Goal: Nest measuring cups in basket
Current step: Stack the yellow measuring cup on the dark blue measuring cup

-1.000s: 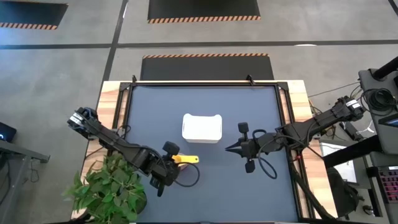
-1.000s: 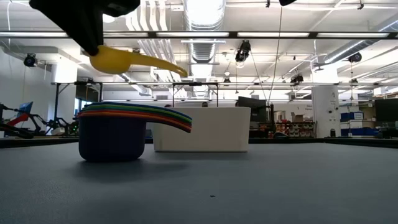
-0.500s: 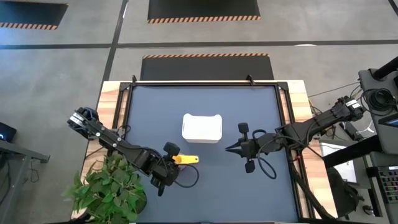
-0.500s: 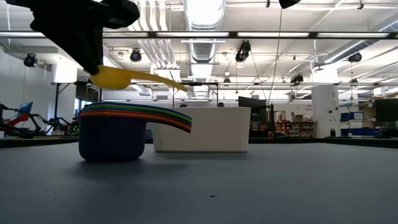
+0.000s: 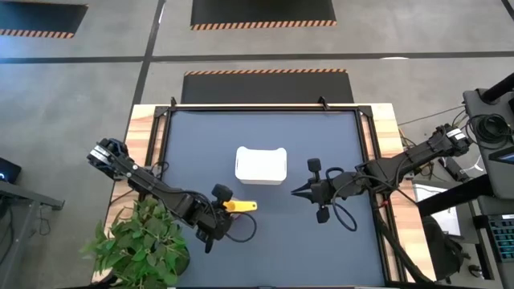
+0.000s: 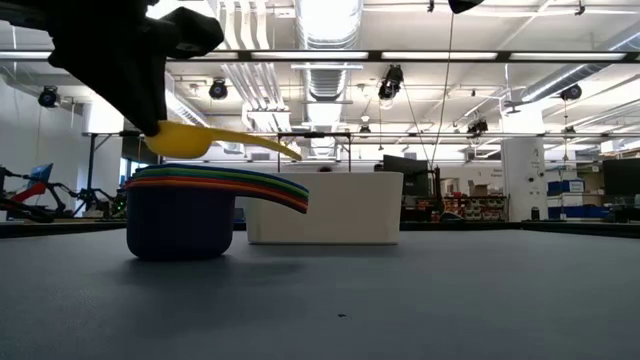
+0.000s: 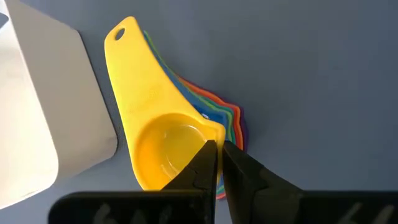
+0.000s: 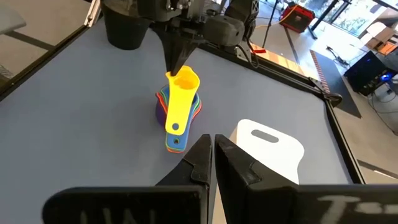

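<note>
My left gripper (image 5: 225,209) hangs near the table's near-left part and is shut on the yellow measuring cup (image 7: 155,124), held just over the stack of nested cups (image 6: 180,215). That stack stands on its dark blue bottom cup, its coloured handles (image 7: 229,118) fanned out under the yellow one. The white basket (image 5: 261,164) stands on the table just beyond the stack. My right gripper (image 5: 294,192) is shut and hovers to the right of the basket, touching nothing. My left gripper pinches the yellow cup's bowl rim (image 7: 210,134) at the side of the bowl, one finger (image 7: 199,165) inside and the other outside. It comes from above, pointing down. The cup (image 6: 200,140) is off the table, close over the stack, its handle slanting slightly down.
A potted plant (image 5: 140,241) stands at the table's near-left corner, close to the left arm. Cables loop above the mat beside both grippers. The mat right of the stack and in front of the basket is bare (image 6: 420,290).
My left gripper has come down, lowering the yellow cup from well above the stack to just over its top rims. The cup's handle still points the same way. The stack, the basket and the right arm have stayed still.
</note>
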Tool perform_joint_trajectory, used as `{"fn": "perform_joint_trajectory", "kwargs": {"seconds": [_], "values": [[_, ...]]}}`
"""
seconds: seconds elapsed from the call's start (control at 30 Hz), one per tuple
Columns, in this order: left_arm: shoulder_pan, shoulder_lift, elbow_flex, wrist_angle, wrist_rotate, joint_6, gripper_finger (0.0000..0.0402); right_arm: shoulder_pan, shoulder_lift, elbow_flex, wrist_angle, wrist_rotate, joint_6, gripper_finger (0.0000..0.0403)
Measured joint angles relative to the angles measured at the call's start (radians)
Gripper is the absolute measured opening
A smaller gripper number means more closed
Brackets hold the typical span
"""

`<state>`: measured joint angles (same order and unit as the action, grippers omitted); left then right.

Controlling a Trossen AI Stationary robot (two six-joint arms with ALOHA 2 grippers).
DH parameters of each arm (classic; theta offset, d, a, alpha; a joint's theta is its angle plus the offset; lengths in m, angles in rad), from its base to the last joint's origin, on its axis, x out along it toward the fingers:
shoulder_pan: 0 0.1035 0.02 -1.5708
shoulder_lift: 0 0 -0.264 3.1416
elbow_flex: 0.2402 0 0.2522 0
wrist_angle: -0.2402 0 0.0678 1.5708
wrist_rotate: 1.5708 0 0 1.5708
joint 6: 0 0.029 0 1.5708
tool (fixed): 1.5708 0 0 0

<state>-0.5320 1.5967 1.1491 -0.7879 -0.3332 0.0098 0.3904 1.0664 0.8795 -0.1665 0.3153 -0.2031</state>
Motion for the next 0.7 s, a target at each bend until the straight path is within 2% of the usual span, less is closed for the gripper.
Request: {"fn": "perform_joint_trajectory", "kwargs": {"seconds": [0.7], "values": [[0.012,0.0,-0.007,0.052,-0.001,-0.023,0.0,0.0,0.0,0.0,0.0,0.0,0.001,0.0009]]}}
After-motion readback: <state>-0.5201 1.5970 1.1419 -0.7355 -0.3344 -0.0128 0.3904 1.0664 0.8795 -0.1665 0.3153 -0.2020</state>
